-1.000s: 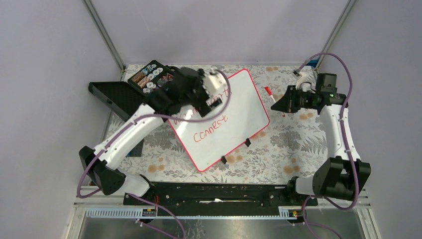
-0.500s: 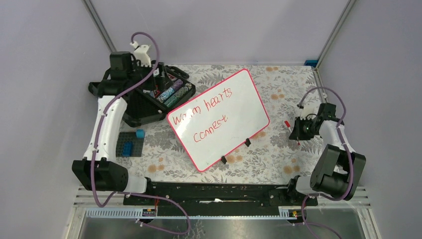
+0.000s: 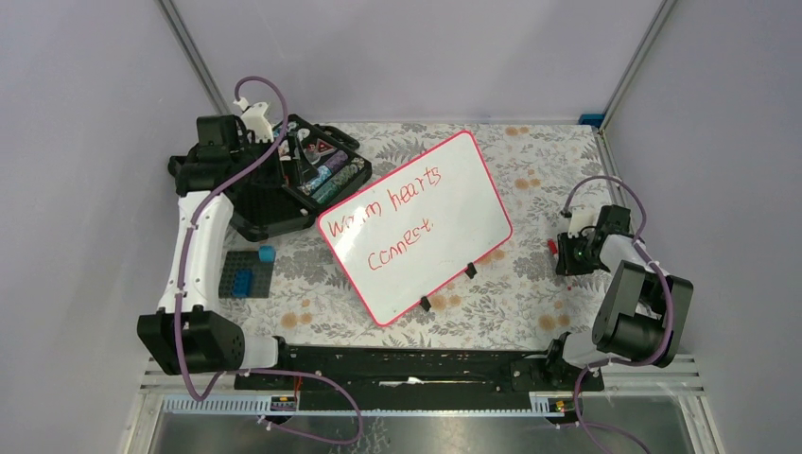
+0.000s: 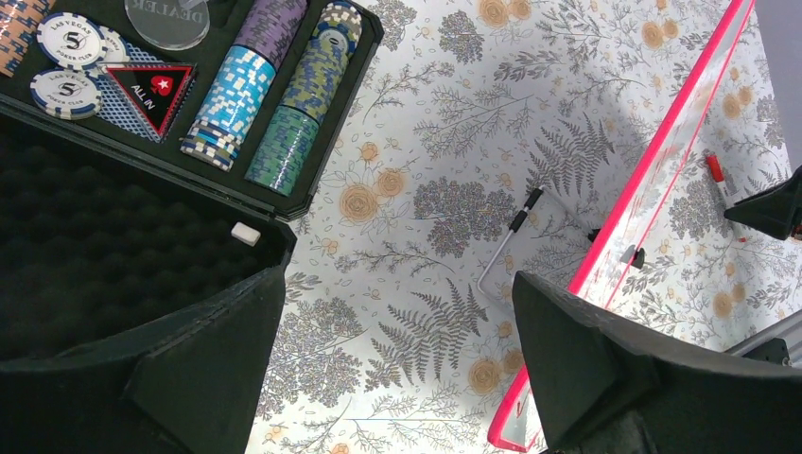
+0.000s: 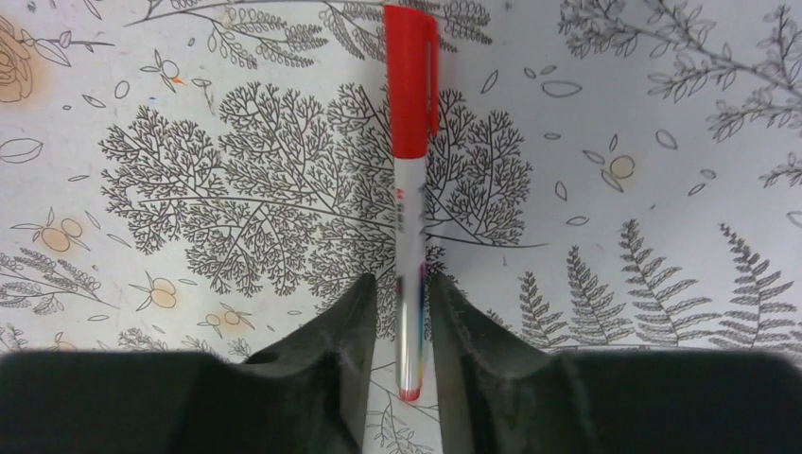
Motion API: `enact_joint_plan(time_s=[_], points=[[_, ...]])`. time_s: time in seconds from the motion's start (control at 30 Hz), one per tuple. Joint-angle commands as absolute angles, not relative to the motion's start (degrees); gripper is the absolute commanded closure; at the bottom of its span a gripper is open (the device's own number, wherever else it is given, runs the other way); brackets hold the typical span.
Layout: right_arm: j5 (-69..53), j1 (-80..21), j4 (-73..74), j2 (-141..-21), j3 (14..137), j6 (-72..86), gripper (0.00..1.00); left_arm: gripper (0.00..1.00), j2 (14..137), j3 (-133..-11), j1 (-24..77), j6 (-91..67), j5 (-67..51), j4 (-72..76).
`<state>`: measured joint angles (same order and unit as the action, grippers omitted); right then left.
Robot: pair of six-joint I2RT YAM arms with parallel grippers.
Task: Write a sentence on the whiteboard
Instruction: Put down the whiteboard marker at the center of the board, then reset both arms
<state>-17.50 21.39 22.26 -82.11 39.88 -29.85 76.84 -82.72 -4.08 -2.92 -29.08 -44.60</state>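
- The large white rectangular whiteboard with a thin pink-red rim point(image 3: 463, 222) stands propped up and slantwise in the middle of the grey floral tablecloth point(image 3: 530, 274), with 2 small black clips on its near edge.
- The sentence point(image 3: 397, 216) is on the board in thin red handwriting over 2 lines: "Warm hearts" above and "connect" below. The words read as a finished phrase, so the writing looks done.
- What seems left is putting the pen away. The white marker with a red cap point(image 5: 411, 95) lies on the cloth to the right of the board, well apart from it, and its cap is on.
- The right gripper point(image 5: 402, 284) sits low over the marker with 1 dark finger close on each side of the barrel. A sliver of gap shows on one side, and the fingers have let the pen go.
- The right arm is folded back tightly, with its elbow raised near its base.
- The left arm stretches along the left side to the far corner. The left gripper point(image 4: 397, 284) is spread wide and holds nothing, hanging beside the open black case of poker chips point(image 4: 113, 246).
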Motion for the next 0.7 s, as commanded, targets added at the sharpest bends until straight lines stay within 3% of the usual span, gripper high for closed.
enact_joint_plan(time_s=[0.0,0.27,0.5,0.67], points=[[-16.0,21.4,21.2,-81.8,38.4,-31.6,0.60,0.01,75.0,-82.0,-4.6,-2.9,-30.7,-43.4],[-18.9,21.4,25.8,-78.7,42.2,-31.9,0.29,0.01,75.8,-82.1,-5.1,-2.5,-30.0,-44.8],[-28.3,21.4,33.8,-78.0,57.2,-28.2,0.04,0.01,79.3,-90.9,-7.6,-0.5,-29.3,-49.5],[-34.2,21.4,35.7,-80.4,73.4,-22.8,0.00,0.01,83.4,-98.4,-12.5,-0.4,-29.2,-51.5]])
